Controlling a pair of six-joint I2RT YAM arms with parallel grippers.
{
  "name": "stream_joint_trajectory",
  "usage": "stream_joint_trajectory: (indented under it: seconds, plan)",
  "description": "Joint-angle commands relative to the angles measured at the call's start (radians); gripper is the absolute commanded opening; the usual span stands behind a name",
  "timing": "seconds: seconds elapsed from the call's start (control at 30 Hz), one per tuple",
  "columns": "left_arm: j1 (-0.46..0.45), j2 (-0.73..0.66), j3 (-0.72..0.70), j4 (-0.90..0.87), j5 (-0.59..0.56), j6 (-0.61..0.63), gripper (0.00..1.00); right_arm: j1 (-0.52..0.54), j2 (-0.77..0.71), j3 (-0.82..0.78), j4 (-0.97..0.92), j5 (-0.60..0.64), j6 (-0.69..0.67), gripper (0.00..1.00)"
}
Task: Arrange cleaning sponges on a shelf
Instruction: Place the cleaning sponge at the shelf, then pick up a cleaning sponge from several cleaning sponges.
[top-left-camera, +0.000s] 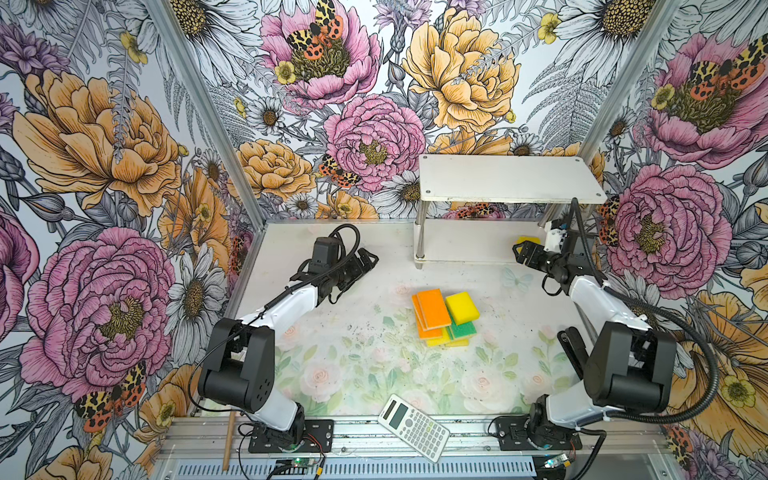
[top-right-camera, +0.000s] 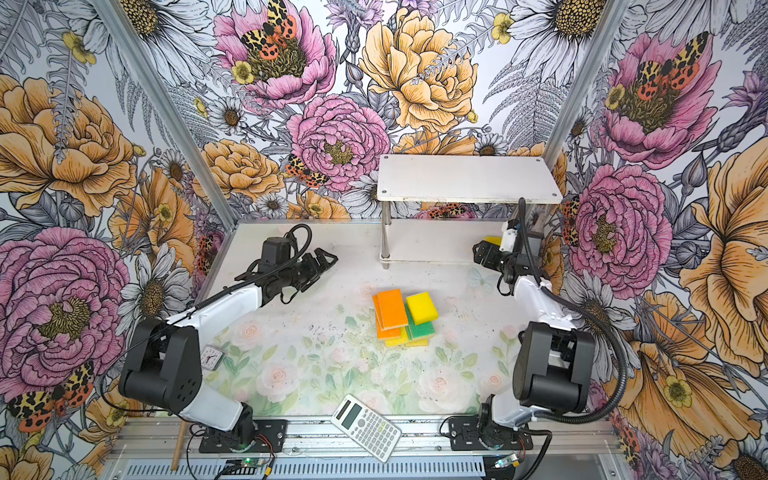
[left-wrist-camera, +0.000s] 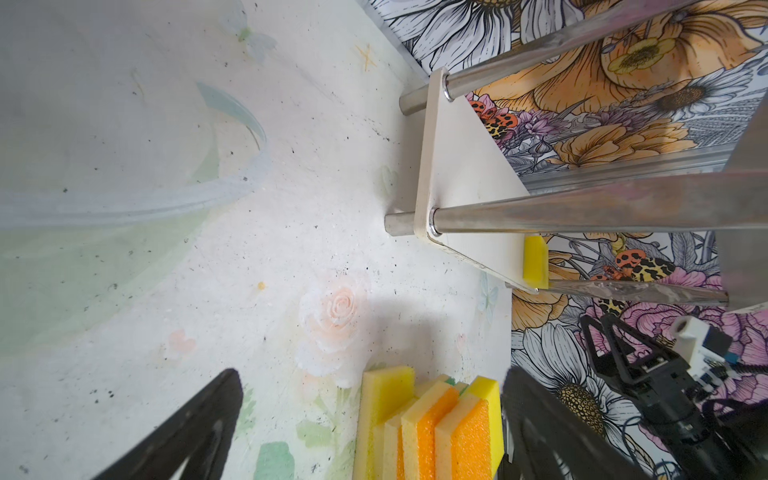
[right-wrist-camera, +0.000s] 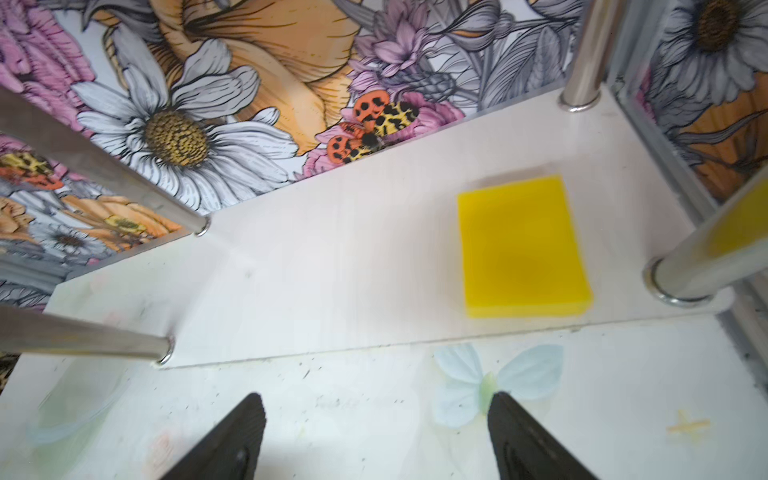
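Note:
Several cleaning sponges lie in a loose pile mid-table: orange ones, a yellow one and a green-topped one. The white two-tier shelf stands at the back right. One yellow sponge lies flat at the right end of its lower board. My right gripper hovers open and empty just in front of that board. My left gripper is open and empty, left of the shelf, facing the pile.
A white calculator lies at the table's front edge. A small clock sits beside the left arm, and a wooden stick lies at the front left. Flowered walls close in on three sides.

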Motion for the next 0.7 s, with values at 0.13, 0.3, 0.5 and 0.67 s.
stream_joint_trajectory:
  seconds: [0.13, 0.3, 0.5, 0.67]
  plan:
    - [-0.044, -0.09, -0.094, 0.12, -0.015, -0.032, 0.99, 0.146, -0.195, -0.105, -0.081, -0.036, 0.127, 0.87]
    - [-0.049, -0.155, -0.096, 0.059, -0.016, 0.038, 0.99, 0.284, -0.25, -0.14, -0.191, 0.052, 0.124, 0.88]
    - [-0.09, -0.247, -0.116, -0.027, -0.094, 0.101, 0.99, 0.395, -0.229, -0.152, -0.249, 0.14, 0.107, 0.87]
    - [-0.1, -0.315, -0.132, -0.093, -0.163, 0.107, 0.99, 0.45, -0.226, -0.145, -0.295, 0.181, 0.08, 0.87]
